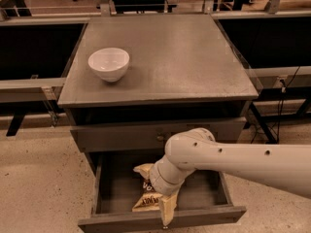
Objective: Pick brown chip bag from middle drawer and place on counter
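Observation:
The brown chip bag [145, 199] lies in the open middle drawer [160, 221], near its middle front; its lettered lower part shows, the rest is hidden behind my arm. My gripper [167, 208] hangs from the white arm, above the drawer, right over the bag's right side and close to the drawer's front panel. The counter [180, 52] is the grey cabinet top above.
A white bowl [109, 63] stands on the counter's left side. The taller drawer front [116, 137] above the open drawer is pushed in. Dark shelving and metal rails flank the cabinet; cables hang at the right.

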Controlling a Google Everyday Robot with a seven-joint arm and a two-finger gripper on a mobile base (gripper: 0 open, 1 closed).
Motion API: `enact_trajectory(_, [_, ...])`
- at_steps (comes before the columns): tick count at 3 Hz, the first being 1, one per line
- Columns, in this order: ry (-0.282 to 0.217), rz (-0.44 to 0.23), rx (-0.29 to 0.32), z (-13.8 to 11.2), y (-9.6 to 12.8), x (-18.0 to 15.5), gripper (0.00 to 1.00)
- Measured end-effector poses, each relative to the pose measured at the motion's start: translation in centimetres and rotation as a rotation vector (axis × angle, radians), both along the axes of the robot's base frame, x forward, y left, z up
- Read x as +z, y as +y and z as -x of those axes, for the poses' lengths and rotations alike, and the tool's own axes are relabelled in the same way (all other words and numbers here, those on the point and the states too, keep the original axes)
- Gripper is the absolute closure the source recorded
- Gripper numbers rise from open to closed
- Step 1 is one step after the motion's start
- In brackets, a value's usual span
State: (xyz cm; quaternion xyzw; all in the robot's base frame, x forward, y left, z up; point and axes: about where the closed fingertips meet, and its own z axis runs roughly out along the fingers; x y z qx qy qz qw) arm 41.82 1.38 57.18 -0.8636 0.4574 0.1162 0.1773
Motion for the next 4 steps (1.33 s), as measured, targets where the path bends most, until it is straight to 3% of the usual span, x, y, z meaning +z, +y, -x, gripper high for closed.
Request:
enact_trajectory(1, [-0.001,0.002,-0.001,0.0,0.0,0.0,0.00])
enact_trajectory(2, [-0.014,0.100,0.051,-0.5,-0.2,-1.1,0.00])
enact_trajectory(3, [-0.052,0.323,0.219,-2.5,-1.4,-2.7,0.00])
enact_trajectory(4, [-0.103,0.427,0.346,-3.7,-1.5,-3.0,0.00])
